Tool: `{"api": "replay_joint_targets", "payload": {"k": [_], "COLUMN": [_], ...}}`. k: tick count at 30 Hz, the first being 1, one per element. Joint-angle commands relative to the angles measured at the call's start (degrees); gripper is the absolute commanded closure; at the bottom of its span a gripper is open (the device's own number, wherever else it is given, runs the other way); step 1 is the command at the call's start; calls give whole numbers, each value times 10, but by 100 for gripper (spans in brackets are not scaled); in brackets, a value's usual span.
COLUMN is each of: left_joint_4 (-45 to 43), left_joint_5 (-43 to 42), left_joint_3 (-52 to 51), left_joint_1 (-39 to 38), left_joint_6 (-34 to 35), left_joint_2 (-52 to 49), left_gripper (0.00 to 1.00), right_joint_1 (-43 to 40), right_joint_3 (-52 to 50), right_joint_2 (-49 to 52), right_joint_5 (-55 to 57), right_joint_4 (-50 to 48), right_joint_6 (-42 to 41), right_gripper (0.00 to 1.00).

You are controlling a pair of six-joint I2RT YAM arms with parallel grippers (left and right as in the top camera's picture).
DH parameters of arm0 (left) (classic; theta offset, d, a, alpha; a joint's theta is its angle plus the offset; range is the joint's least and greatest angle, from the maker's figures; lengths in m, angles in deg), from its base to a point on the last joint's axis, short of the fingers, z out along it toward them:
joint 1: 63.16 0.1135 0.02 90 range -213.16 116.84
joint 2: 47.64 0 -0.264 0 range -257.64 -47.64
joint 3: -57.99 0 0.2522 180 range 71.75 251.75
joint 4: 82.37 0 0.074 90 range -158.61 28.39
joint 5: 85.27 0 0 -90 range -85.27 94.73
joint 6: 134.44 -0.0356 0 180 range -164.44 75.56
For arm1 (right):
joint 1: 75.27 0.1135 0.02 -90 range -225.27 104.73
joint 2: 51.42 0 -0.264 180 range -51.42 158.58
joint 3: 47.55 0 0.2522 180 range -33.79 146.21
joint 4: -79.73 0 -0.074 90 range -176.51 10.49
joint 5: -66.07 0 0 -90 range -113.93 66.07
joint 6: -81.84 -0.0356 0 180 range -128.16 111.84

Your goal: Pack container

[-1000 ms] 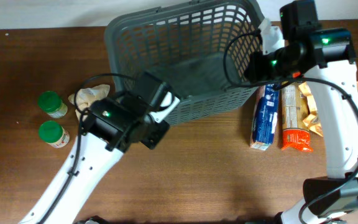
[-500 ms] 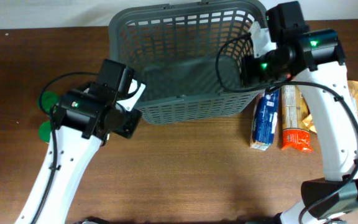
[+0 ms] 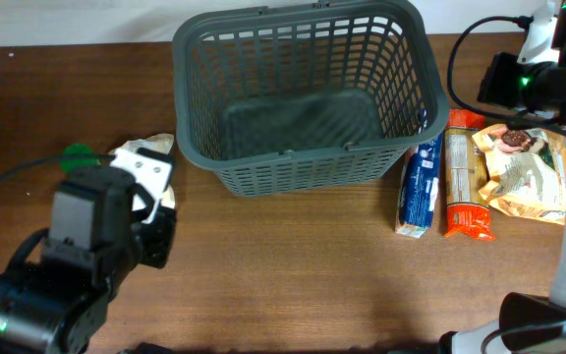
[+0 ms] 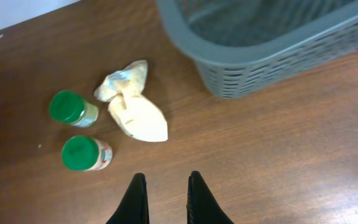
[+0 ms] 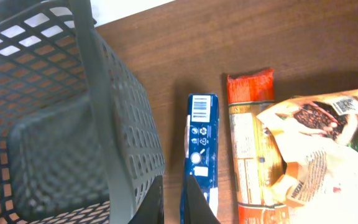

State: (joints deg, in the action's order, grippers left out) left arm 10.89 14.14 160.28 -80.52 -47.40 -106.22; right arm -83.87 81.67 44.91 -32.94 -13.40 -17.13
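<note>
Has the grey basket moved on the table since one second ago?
Yes. The basket turned clockwise; its front wall, earlier slanted against the unmoved blue packet, is now closer to level.

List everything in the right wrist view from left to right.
grey basket → blue packet → orange packet → cream snack bag

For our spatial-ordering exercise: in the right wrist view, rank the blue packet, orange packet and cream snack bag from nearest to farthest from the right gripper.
1. The blue packet, right beside the right gripper.
2. The orange packet, next over.
3. The cream snack bag, outermost, at the picture's edge.
</note>
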Motion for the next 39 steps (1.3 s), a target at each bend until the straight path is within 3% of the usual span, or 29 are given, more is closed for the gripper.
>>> {"api": "replay_joint_targets", "payload": {"k": [1,9,22,31,39], "left_joint_4": [5,14,37,37,34], "left_joint_5": [12,11,9,10,16], "left_joint_3": [7,7,7,7,7], "left_joint_1": [26,72,112,112,126], "left_joint_6": [10,10,22,23,23], "left_joint_2": [-1,-3,-3,-3,-15], "left_gripper": [96,96,96,89,84], "right_joint_1": [9,57,134,101,55], "right_joint_3": [-2,-2,-2,8,31], "right_joint_2": [34,91,94,67,-43], "right_joint_5": [5,4,5,48,52], "right_joint_4": [-5,2,8,52,60], "right_joint_6": [-6,-6,-6,-6,-5], "right_gripper": [96,96,96,96,96]}}
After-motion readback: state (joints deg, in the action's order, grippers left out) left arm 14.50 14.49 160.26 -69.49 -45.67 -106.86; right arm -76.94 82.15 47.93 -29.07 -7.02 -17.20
